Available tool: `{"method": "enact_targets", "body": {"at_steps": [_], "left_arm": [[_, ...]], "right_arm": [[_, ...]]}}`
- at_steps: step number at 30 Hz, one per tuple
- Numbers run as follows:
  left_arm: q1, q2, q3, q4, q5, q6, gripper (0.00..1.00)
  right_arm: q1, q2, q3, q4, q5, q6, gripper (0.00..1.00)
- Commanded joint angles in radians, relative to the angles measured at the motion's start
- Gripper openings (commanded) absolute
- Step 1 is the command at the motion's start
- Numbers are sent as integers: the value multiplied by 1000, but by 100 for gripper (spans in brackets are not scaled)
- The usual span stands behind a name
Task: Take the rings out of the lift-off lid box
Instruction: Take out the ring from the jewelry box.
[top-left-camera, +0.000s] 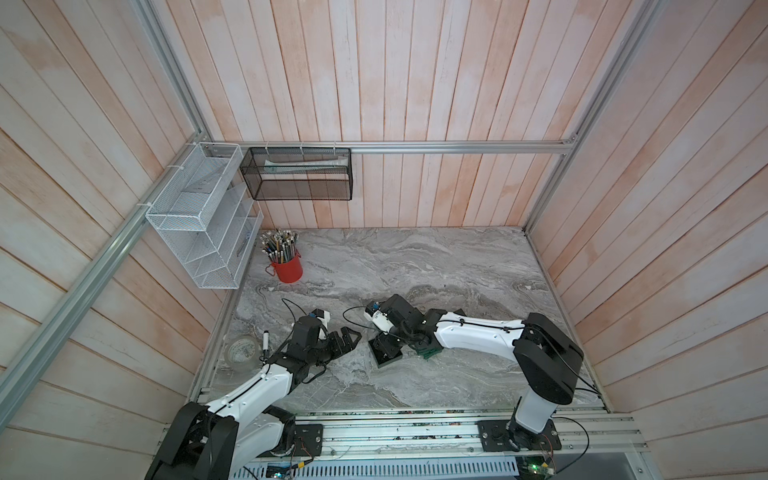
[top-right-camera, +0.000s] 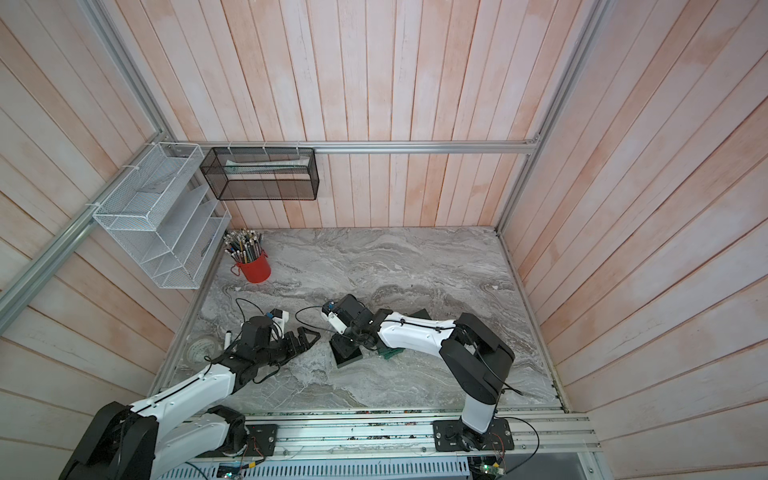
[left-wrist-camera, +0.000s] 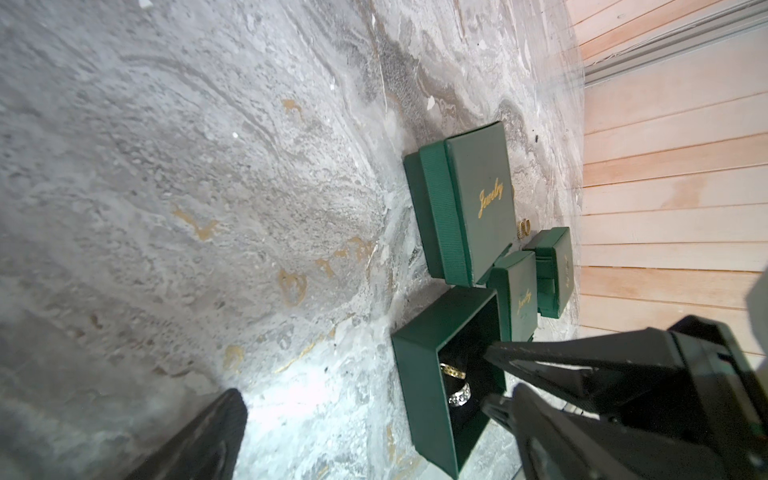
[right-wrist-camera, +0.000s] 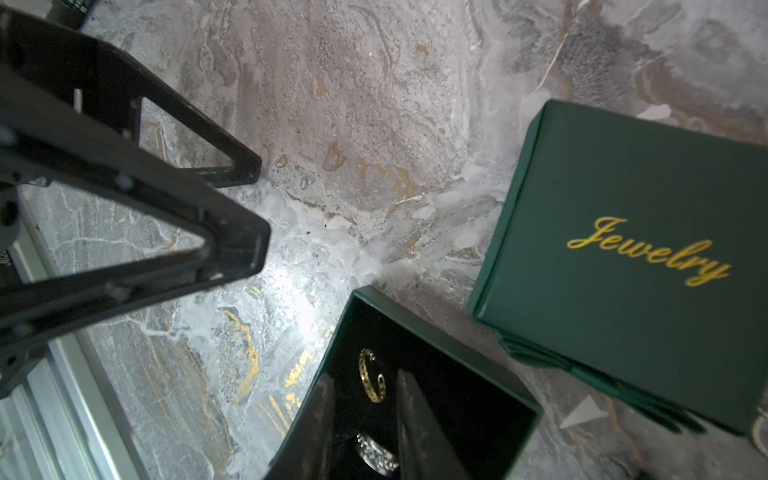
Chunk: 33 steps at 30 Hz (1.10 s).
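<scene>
A gold ring (right-wrist-camera: 371, 376), thin, open-ended and chain-patterned, and a wider silver ring (right-wrist-camera: 376, 455) with studded bands lie on the black lining inside the open green box (left-wrist-camera: 424, 399), which stands lidless on the marble table (right-wrist-camera: 353, 124). My right gripper (right-wrist-camera: 363, 376) reaches into that box, fingers partly apart with both rings in the gap; I cannot tell whether they press on either. My left gripper (top-left-camera: 351, 341) hangs beside it, fingers spread wide. A larger green box (right-wrist-camera: 623, 187) lettered Jewelry sits just beside.
</scene>
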Motion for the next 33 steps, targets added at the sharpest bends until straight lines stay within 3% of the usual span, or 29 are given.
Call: {"method": "enact_targets", "body": {"at_steps": [1,4,17,21,27,33], "left_arm": [[8,-7,-17,12,18,3,100],[9,-7,-21,16,19,3,100],[11,15,-22,31,30,4,100],[12,14,-20,29,30,6,100],[13,17,-22,30,28,9,100],[13,32,-7,31,41,28,100]], "right_arm": [[8,24,-7,5,-17,-10,27],[9,31,-15,11,-35,-5,23],[23,68,-3,-18,9,-9,22],[25,68,-3,-9,5,-5,18],[24,62,-3,-5,62,22,3],[23,45,-9,12,61,65,0]]}}
